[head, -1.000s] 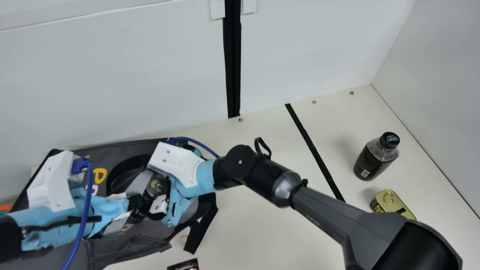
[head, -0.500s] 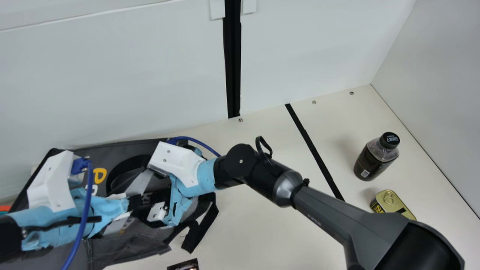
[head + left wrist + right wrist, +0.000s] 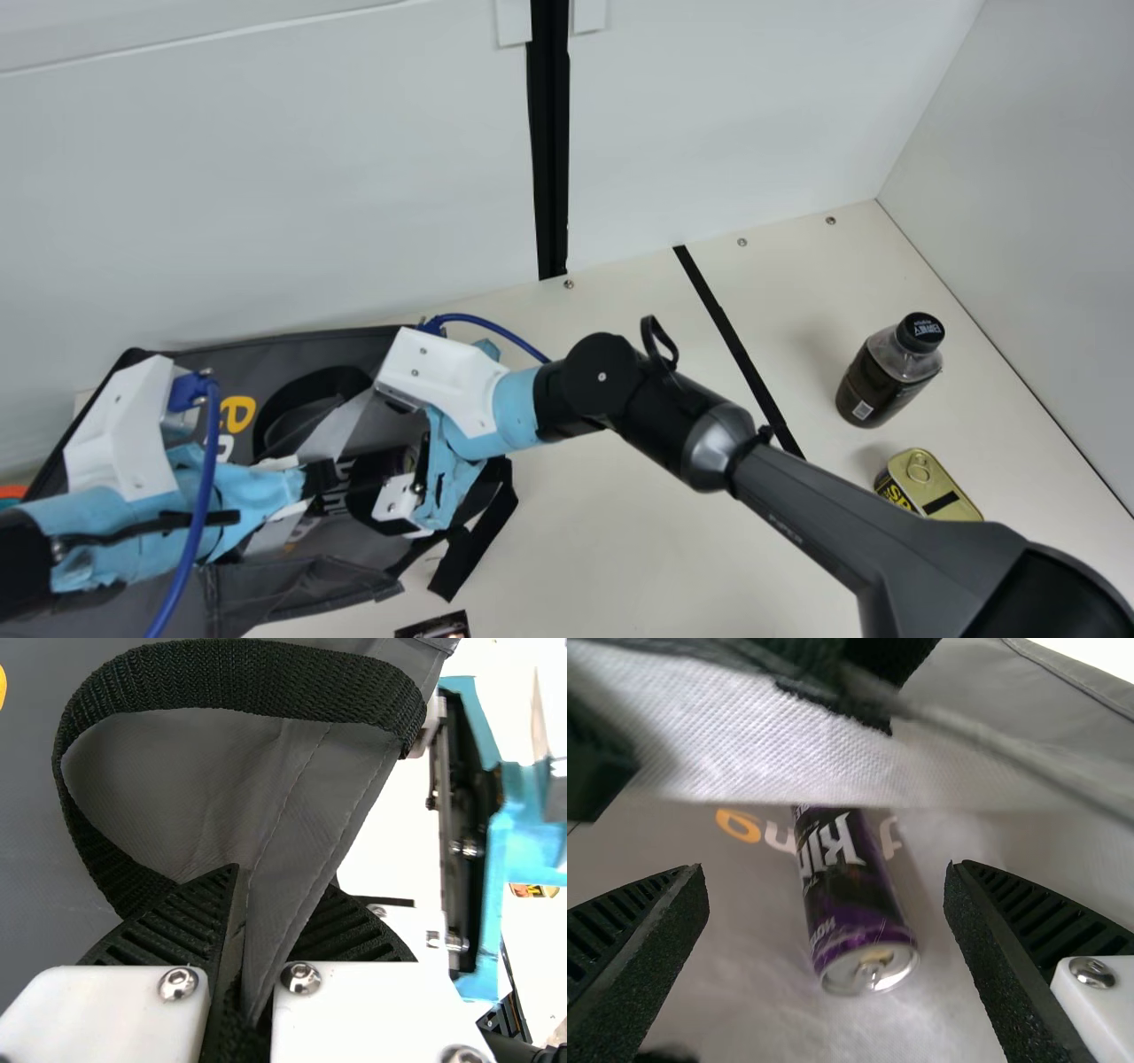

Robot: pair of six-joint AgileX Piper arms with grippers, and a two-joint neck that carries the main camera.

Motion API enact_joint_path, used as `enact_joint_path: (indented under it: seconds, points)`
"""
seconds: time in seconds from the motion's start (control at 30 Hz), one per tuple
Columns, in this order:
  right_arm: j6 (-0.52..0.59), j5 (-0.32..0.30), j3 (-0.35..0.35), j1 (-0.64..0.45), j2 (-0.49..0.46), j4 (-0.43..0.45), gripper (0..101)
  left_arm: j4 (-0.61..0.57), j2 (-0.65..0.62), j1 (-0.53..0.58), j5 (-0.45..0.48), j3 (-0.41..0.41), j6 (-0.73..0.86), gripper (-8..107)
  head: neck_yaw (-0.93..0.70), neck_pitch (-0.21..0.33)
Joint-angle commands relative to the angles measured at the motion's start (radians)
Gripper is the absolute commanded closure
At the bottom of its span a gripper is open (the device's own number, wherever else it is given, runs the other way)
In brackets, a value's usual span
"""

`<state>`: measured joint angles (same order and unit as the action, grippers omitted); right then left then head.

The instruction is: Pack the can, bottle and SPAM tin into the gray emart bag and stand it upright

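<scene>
Gray bag (image 3: 199, 359), main view's 8 o'clock, is pinched by left gripper (image 3: 321, 478). Purple-black can (image 3: 849, 890), white-lettered, silver-ended, is flanked by right gripper's (image 3: 365, 487) widely parted jaws.

Right gripper (image 3: 361, 498), fingers wide apart

Gray emart bag (image 3: 208, 359) gets chopped off at the main view's near left, one end of the can (image 3: 843, 877) hides behind pale fabric (image 3: 744, 749), and some dark thing (image 3: 436, 626) near the bag's cut off, no clue what lol
</scene>
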<state>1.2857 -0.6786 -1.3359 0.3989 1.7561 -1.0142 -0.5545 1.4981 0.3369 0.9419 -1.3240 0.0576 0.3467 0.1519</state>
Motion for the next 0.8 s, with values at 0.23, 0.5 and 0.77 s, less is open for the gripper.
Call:
enact_joint_path:
  seconds: [0.23,0.5,0.77]
  points:
    - [-0.037,-0.024,0.02,-0.035,-0.063,0.047,6,0.0,0.0,0.0,0.0,0.0,0.0,107,0.002,0.023]
    - [-0.07,-0.049,0.032,-0.071,-0.122,0.094,6,0.0,0.0,0.0,0.0,0.0,0.0,107,0.002,0.023]
    - [-0.095,-0.074,0.046,-0.112,-0.18,0.137,6,0.0,0.0,0.0,0.0,0.0,0.0,107,0.002,0.023]
